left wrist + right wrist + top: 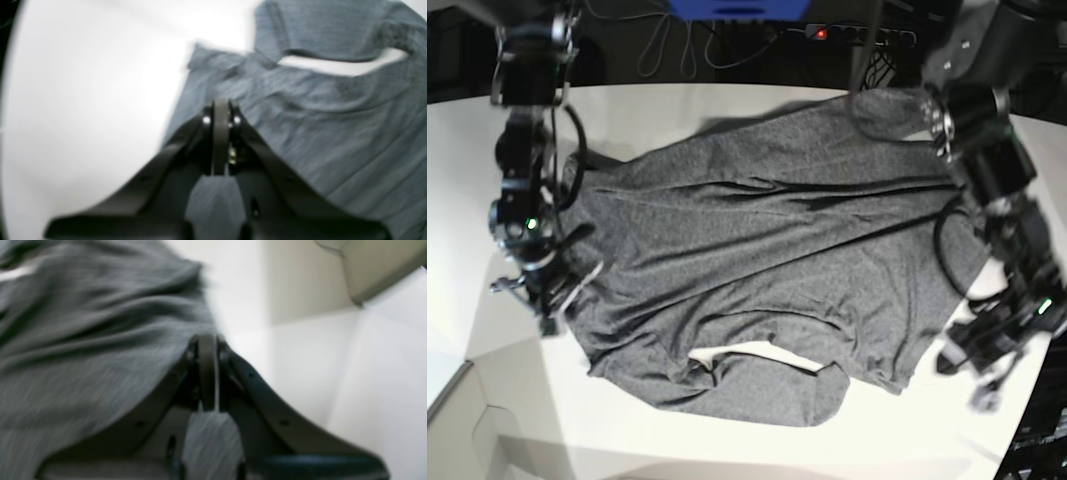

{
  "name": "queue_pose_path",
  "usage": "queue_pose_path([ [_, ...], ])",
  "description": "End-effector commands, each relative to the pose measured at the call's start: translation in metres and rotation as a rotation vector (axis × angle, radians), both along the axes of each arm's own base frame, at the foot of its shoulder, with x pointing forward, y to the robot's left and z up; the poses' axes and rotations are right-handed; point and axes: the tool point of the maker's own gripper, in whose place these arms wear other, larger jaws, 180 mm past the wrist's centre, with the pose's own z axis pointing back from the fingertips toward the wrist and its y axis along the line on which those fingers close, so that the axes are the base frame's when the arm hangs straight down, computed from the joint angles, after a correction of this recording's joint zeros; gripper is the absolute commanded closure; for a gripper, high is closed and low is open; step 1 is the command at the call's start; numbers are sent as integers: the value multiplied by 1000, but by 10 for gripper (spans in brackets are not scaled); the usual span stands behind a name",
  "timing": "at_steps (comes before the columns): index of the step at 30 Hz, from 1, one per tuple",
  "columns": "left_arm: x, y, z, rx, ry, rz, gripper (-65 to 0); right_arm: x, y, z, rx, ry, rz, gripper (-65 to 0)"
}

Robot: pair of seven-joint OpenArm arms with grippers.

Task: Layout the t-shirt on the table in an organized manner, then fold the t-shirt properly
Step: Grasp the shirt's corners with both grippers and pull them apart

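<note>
Soft matt heather-grey jersey-knit t-shirt point(767, 260), smooth faintly glossy white table point(677, 110), matt black plastic end effector point(221, 113) frames

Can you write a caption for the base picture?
Two robot arms hover over opposite sides of a dark heather-grey jersey t-shirt spread on a white table.

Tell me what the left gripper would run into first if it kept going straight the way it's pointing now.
Probably the t-shirt. The left gripper, jaws shut and empty, points across grey fabric toward the sleeve, with the table off to one side. Blur leaves depth uncertain.
</note>
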Motion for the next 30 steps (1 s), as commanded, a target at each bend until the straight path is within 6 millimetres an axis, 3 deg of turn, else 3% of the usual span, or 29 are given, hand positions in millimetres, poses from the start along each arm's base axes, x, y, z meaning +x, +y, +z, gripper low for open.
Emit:
queue_pose_path([
  [1, 19, -12, 16, -42, -47, -2, -1, 1, 5, 20, -9, -51, 14, 0],
  [6, 62, -46, -18, -171, -1, 42, -1, -48, 35, 20, 15, 24, 28, 0],
  [10, 74, -70, -47, -249, 34, 57, -1, -70, 47, 7, 48, 73, 25, 0],
  [13, 71, -75, -66, -300, 41, 89, -1, -81, 49, -9, 59, 119, 23, 0],
  [18, 65, -70, -81, -286, 27, 103, -1, -89, 48, -25, 59, 169, 19, 0],
  [24, 31, -74, -130, -191, 92, 53, -1, -123, 46, -52, 60, 257, 14, 0],
  [29, 22, -70, -141, -195, 90, 67, -1, -148, 44, -68, 54, 320, 10, 0],
  [30, 19, -61, -143, -185, 95, 77, -1, -155, 44, -72, 54, 335, 10, 0],
])
